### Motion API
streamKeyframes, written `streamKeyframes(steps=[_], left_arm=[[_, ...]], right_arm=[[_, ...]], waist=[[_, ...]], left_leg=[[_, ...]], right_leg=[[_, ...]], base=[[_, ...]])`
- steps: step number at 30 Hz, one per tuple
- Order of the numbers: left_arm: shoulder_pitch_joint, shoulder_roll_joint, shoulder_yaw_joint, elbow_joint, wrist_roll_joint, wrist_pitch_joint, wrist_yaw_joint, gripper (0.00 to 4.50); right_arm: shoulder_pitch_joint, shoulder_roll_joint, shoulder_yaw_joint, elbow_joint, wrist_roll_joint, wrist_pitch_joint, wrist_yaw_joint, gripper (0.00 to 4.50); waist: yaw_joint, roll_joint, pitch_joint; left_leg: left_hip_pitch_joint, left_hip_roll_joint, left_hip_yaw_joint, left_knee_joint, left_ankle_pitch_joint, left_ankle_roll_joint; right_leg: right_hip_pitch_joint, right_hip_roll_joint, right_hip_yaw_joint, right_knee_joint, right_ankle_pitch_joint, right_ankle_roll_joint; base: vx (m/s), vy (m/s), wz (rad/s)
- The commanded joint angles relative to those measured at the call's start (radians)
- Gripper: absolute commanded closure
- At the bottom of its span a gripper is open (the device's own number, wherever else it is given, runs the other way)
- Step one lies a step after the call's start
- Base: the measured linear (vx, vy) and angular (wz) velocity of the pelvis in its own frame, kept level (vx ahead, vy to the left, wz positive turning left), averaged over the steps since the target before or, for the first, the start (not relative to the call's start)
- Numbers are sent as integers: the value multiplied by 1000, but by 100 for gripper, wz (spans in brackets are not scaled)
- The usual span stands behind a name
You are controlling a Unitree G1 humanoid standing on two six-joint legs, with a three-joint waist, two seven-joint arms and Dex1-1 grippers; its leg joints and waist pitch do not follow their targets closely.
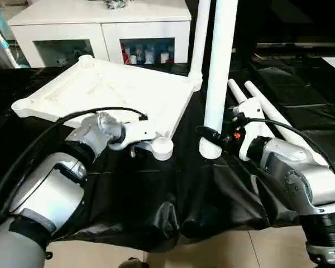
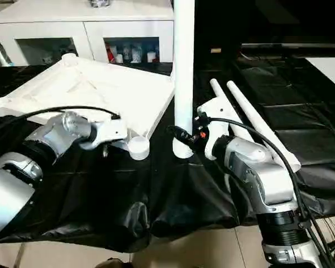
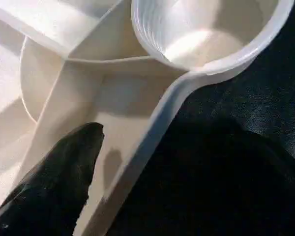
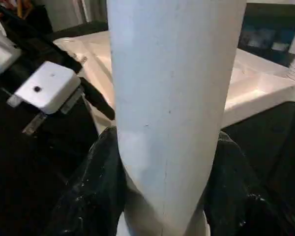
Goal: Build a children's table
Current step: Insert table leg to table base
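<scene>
While the right gripper [image 1: 212, 135] pinches 1 white tapered tube leg [image 1: 219, 72] upright, the left gripper [image 1: 138, 144] — jaws spread — steadies the white plastic rectangular top [image 1: 109, 89] by its corner socket [image 1: 162, 148], likely for insertion.

Table top [image 1: 117, 92] on the work table [image 1: 301, 111] (left side), upright leg [image 1: 219, 72] right of it, two legs [image 1: 268, 114] lying further right

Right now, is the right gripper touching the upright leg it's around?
Touching. In the right wrist view both black fingers press flush against the sides of the upright white leg, with no gap; the right gripper clamps it near its lower end.
</scene>
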Motion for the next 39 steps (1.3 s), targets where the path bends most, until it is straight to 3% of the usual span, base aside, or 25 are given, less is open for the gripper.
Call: streamKeyframes(steps=[1,6,17,23,31,39], left_arm=[[6,-9,18,35,-6,15,-78,0],[11,-6,27,43,-21,15,-205,0],[-18,-23,98,21,-58,-8,-315,82],[-15,-38,125,-23,-81,13,-386,132],[27,-61,98,-29,-1,41,-169,193],[30,-101,171,-40,-40,167,-30,251]], right_arm=[[3,-12,11,-23,13,4,13,265],[0,-14,14,-20,11,1,26,265],[-25,-30,10,11,-2,-20,55,265],[-28,-29,9,14,-8,-25,58,265],[-24,-24,10,13,-10,-32,54,265],[-27,-18,7,20,-13,-42,51,265]], waist=[[4,-4,-84],[5,-2,-84],[5,-5,-82],[10,-1,-83],[22,0,-82],[23,0,-82]], left_leg=[[36,66,-41,-73,-253,13],[36,68,-42,-74,-258,8],[35,69,-41,-74,-259,12],[37,71,-40,-75,-256,14],[38,72,-44,-77,-288,2],[36,71,-45,-78,-283,6]], right_leg=[[49,-88,48,-75,-214,-242],[49,-90,49,-74,-217,-246],[51,-92,49,-73,-214,-256],[49,-92,49,-72,-187,-268],[49,-93,50,-75,-234,-247],[48,-93,48,-79,-250,-236]], base=[[0,0,0],[0,0,0],[0,0,0],[0,0,0],[0,0,0],[0,0,0]])
